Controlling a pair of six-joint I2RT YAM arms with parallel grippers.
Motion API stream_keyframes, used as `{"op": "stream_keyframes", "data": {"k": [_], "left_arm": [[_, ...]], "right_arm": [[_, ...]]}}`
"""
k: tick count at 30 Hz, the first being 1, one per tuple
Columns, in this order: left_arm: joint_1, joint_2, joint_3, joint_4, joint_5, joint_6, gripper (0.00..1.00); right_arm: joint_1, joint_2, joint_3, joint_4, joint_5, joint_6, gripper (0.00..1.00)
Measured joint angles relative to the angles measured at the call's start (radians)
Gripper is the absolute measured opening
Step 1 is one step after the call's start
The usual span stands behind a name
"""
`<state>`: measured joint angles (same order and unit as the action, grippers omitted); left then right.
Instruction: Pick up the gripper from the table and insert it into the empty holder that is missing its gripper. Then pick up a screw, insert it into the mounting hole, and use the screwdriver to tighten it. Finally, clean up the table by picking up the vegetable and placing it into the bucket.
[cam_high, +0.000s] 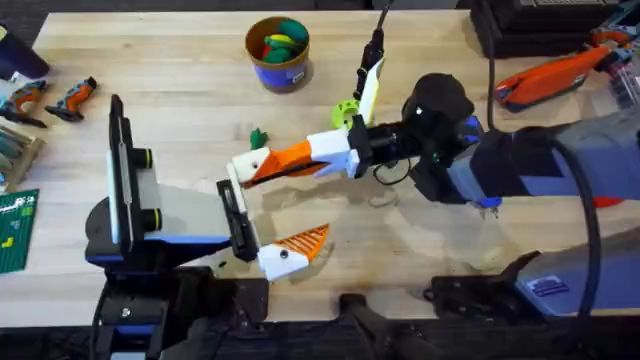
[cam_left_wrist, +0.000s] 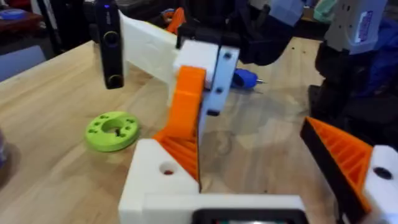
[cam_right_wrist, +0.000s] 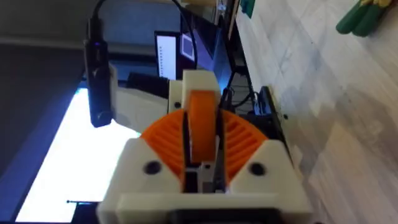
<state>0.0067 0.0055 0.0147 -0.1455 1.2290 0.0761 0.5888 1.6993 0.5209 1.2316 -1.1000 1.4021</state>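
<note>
Early in the task, by the look of it. Right claw clamped on the gripper at frame centre, pressing it to the holder on the left claw, fingers apart. Screw, screwdriver, vegetable and bucket remaining.

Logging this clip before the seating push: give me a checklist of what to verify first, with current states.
1. Orange wedge clamped in the right hand: ok.
2. Wedge touching the left arm's empty white holder: ok.
3. Wedge fully seated in the holder: cannot tell.
4. Left hand open, with its fitted orange finger apart from the wedge: ok.
5. Blue screwdriver lying on the table: ok.
6. Vegetable in the bucket: not ok, it lies on the table.
</note>
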Motion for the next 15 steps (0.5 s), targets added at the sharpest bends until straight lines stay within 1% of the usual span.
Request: {"op": "stream_keyframes", "data": {"k": [1,2,4,5,9,10,11,13,15], "left_arm": [[0.000,0.000,0.000,0.000,-0.001,0.000,0.985],[-0.005,0.000,0.000,-0.002,0.018,0.000,0.985],[-0.006,0.000,0.000,-0.003,0.024,0.000,0.985],[-0.006,0.000,0.000,-0.004,0.026,0.000,0.985],[-0.006,0.000,0.000,-0.005,0.032,0.000,0.987],[-0.006,0.000,0.000,-0.005,0.032,0.000,0.985],[-0.006,0.000,0.000,-0.005,0.032,0.000,0.985],[-0.006,0.000,0.000,-0.005,0.032,0.000,0.985],[-0.006,0.000,0.000,-0.005,0.032,0.000,0.985]], "right_arm": [[0.000,0.000,0.000,-0.001,0.000,0.004,0.065],[0.012,0.001,0.003,-0.004,0.012,0.003,0.493],[0.020,0.001,0.006,-0.003,0.015,0.001,0.777],[0.022,0.001,0.007,-0.002,0.016,0.000,0.817],[0.014,-0.001,0.008,-0.014,0.019,-0.017,0.833],[-0.017,-0.040,0.008,-0.108,0.023,-0.050,0.834],[-0.031,-0.064,0.008,-0.166,0.024,-0.071,0.834],[-0.070,-0.136,0.013,-0.333,0.029,-0.130,0.836],[-0.122,-0.227,0.032,-0.587,0.046,-0.232,0.836]]}}
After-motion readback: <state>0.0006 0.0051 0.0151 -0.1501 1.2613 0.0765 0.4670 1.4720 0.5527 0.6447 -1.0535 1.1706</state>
